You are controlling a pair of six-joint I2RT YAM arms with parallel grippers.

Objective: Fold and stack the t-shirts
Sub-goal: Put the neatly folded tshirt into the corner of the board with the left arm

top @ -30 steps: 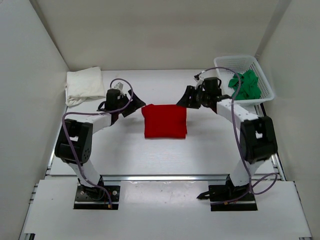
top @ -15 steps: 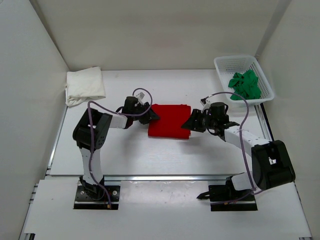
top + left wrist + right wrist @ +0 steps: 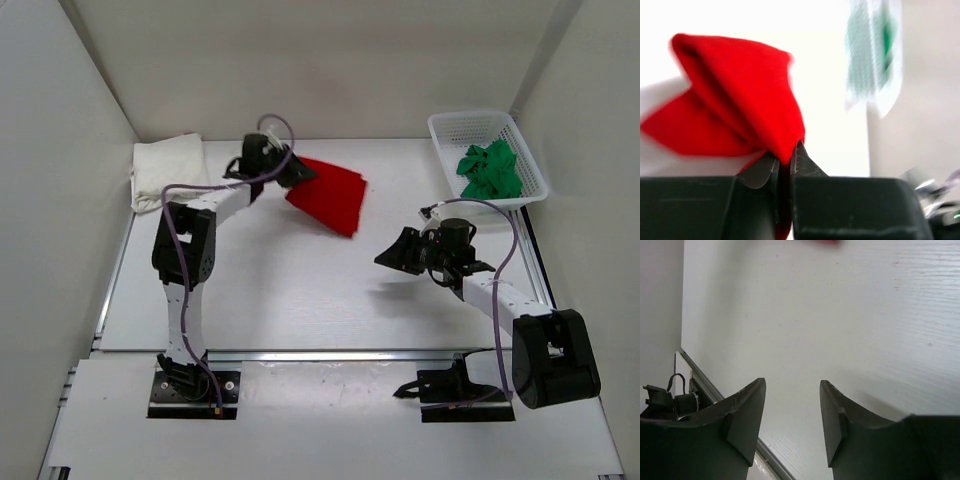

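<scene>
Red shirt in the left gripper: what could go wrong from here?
1. The left gripper pinches the red shirt by one thin edge only, so the cloth could slip out.
2. Its folded layers hang apart in the left wrist view, so the fold may open.
3. The right gripper is open and apart from it, giving no support; it may land crooked on the cream-white shirt.

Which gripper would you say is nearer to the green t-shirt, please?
Right. The right gripper hangs open below-left of the green t-shirt in the top view; the left gripper, shut on the red t-shirt, is farther left.
</scene>
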